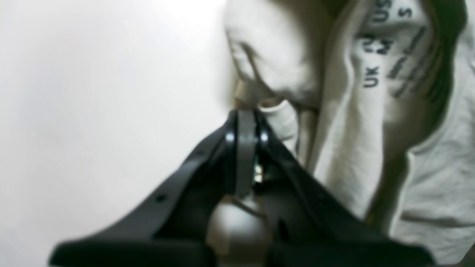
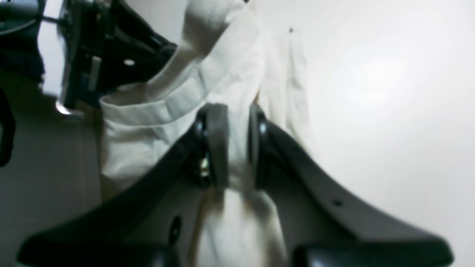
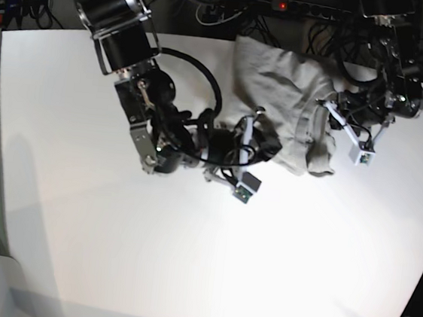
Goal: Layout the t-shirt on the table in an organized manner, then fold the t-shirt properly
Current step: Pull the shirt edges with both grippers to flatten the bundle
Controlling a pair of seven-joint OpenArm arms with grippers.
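Base view: both arms reach low over the table [image 3: 75,227], fingers [image 1: 245,122] of each clamped on the t-shirt [image 3: 293,99].

Near half and left side of the table [image 3: 184,277] open for passage; far-right part blocked by bunched t-shirt [image 3: 293,99] and both arms, cables probably crowding the far edge.

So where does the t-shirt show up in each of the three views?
Left wrist: t-shirt fills the right half, beyond the left gripper.
Right wrist: upper centre-left, between the right gripper pads.
Base: top centre-right, on the table.
Shared landmark: the white table.
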